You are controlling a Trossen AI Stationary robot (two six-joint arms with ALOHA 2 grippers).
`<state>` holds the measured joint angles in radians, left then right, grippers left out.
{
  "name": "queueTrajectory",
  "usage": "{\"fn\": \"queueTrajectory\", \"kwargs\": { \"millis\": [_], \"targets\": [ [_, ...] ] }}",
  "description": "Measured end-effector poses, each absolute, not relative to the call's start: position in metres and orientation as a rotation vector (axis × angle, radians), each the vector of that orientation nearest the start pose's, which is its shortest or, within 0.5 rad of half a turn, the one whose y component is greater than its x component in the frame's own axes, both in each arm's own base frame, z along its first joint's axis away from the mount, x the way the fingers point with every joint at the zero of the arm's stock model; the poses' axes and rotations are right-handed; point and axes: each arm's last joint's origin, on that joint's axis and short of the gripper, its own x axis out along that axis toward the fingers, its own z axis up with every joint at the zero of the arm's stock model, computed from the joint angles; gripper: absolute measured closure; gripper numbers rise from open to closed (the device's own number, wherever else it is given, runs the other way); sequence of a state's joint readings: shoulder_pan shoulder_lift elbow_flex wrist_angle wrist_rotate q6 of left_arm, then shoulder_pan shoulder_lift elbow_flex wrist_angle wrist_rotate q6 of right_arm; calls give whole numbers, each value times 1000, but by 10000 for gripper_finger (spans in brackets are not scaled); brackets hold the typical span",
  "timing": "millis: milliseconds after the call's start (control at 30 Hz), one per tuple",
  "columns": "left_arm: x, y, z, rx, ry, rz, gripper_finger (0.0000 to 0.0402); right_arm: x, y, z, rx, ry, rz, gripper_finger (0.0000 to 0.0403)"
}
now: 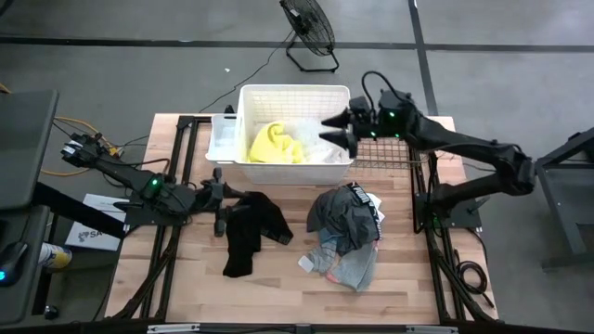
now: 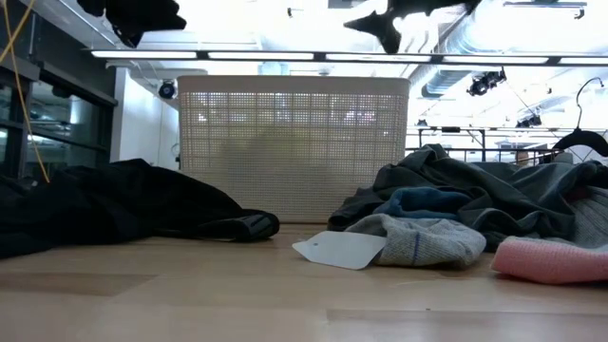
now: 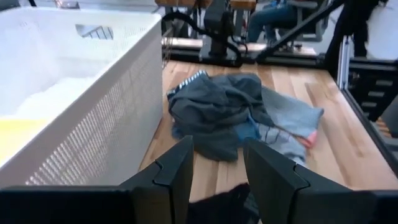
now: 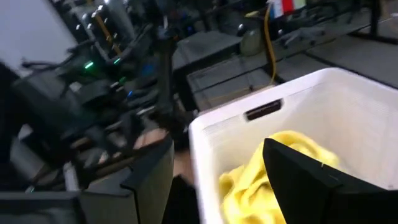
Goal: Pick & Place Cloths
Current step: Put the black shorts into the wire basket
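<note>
Black cloth [image 1: 249, 232] | long axis front-to-back | beside left pincer [image 1: 219, 199]

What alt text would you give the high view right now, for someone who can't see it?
From above: the right pincer, open and empty, hovers over the white basket, which holds a yellow cloth and a white cloth. The left pincer sits at a black cloth on the table; a grey cloth pile lies beside.
</note>
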<state>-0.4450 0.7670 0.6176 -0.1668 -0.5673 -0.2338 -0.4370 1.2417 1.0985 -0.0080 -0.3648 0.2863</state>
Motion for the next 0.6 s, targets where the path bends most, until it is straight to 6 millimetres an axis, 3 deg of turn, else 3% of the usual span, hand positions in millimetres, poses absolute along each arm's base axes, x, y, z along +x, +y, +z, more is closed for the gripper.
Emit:
{"fn": "queueTrajectory", "kwargs": {
  "millis": [233,600],
  "targets": [
    [156,-57,271,-111,347,191,263,240,-62,370,309,233,-136,165],
    [147,-52,255,-300,473,330,262,241,-1,360,263,356,-152,165]
  ]
}}
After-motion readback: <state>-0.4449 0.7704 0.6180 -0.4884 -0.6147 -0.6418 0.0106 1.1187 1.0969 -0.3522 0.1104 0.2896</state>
